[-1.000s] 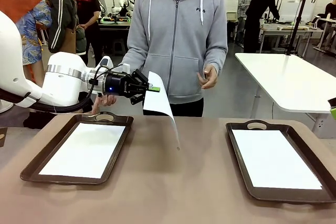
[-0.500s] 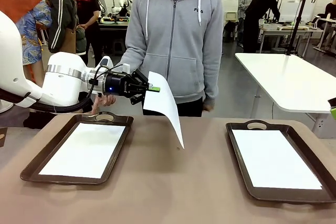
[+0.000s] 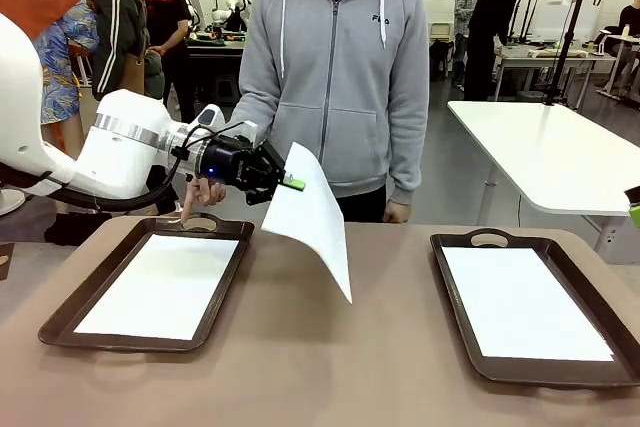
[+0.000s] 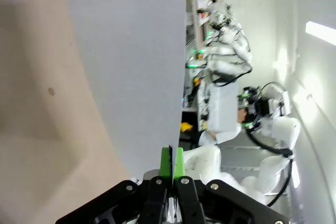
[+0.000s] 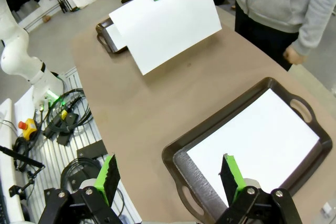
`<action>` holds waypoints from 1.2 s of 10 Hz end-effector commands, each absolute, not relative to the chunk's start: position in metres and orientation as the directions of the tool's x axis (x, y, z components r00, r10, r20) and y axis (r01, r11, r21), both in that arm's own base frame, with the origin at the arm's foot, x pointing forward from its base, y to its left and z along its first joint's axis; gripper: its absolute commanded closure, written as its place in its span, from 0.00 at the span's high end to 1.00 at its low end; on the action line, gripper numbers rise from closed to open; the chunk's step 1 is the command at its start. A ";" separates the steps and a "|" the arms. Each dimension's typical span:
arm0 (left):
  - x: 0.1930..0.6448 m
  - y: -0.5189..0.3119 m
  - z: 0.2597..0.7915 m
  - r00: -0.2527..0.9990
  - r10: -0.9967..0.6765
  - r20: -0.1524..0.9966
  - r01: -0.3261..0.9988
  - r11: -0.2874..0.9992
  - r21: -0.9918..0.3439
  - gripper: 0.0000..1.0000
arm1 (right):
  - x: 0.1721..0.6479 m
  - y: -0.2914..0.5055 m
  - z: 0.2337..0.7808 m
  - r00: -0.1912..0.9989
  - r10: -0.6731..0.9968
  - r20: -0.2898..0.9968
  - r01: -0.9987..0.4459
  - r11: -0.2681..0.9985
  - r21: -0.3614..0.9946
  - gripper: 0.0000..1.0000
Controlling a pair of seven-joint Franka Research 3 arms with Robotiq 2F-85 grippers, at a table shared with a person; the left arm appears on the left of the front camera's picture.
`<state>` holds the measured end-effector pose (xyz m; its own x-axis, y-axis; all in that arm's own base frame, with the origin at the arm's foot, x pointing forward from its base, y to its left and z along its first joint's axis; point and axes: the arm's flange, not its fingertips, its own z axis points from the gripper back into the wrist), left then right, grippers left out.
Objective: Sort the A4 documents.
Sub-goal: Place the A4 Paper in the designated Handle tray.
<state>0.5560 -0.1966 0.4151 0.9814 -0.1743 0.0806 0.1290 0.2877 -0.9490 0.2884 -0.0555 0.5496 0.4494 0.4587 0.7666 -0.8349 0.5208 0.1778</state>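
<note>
Left gripper [image 3: 291, 183], clamped on 1 thin white A4 paper sheet [image 3: 312, 219], has dipped lower toward the left dark brown tray [image 3: 228, 257]; placement likely next.

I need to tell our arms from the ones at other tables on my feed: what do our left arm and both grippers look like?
The left arm is glossy white with a silver ring near the wrist and a black cable looping under it. The left gripper is black with a small blue light and green pads. The right gripper has the same black fingers and green pads.
</note>
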 end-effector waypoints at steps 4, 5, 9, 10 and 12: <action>0.526 -0.170 0.442 0.954 -0.294 0.062 0.201 0.470 -0.860 0.01 | 0.288 -0.056 0.548 0.449 0.467 0.762 -0.839 0.513 0.180 1.00; 0.522 -0.154 0.440 0.960 -0.276 0.050 0.183 0.481 -0.858 0.01 | 0.288 -0.056 0.548 0.449 0.467 0.762 -0.839 0.513 0.180 1.00; 0.524 -0.086 0.417 0.959 -0.282 -0.003 0.151 0.526 -0.837 0.01 | 0.288 -0.056 0.548 0.449 0.467 0.762 -0.839 0.513 0.180 1.00; 0.525 -0.068 0.407 0.963 -0.269 -0.017 0.134 0.533 -0.836 0.01 | 0.288 -0.056 0.548 0.449 0.467 0.762 -0.839 0.513 0.180 1.00; 0.525 -0.037 0.390 0.979 -0.197 -0.051 0.071 0.566 -0.821 0.01 | 0.288 -0.056 0.548 0.449 0.467 0.762 -0.839 0.513 0.180 1.00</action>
